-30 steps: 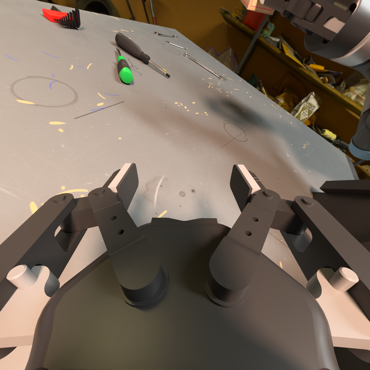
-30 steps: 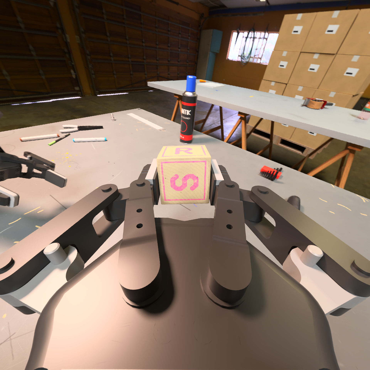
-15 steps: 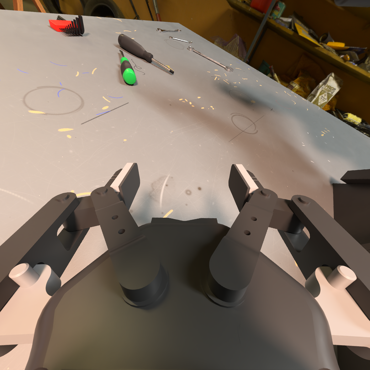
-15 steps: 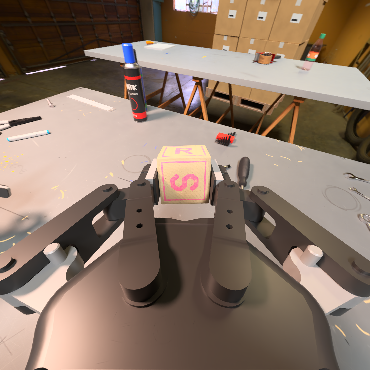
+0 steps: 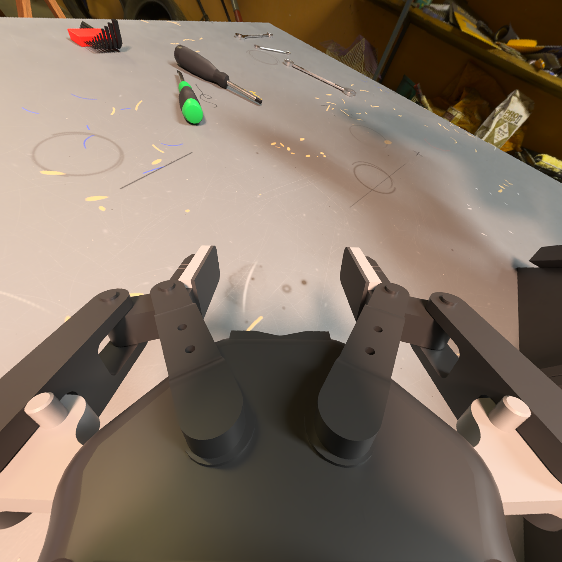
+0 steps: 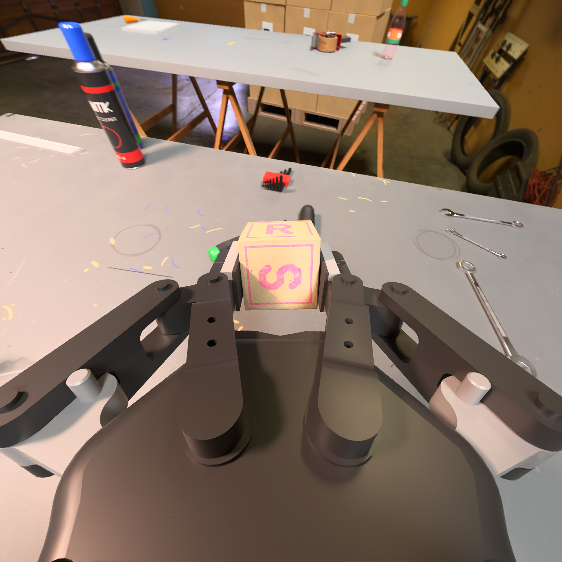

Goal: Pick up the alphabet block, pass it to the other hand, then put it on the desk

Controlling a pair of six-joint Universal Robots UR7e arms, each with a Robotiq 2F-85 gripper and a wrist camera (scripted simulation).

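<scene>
The alphabet block is a pale wooden cube with pink letters and pink frames on its faces. My right gripper is shut on it, pads on its left and right sides, holding it above the grey desk. My left gripper is open and empty, low over the desk. The block does not show in the left wrist view.
A black screwdriver, a green-handled screwdriver, a red hex key set and several wrenches lie at the far side. A spray can stands far left. Wrenches lie to the right. A second table stands behind.
My right gripper has swung to the right with the block, and the left gripper has left its view. The other arm has left the left wrist view, and its shadow has faded.
</scene>
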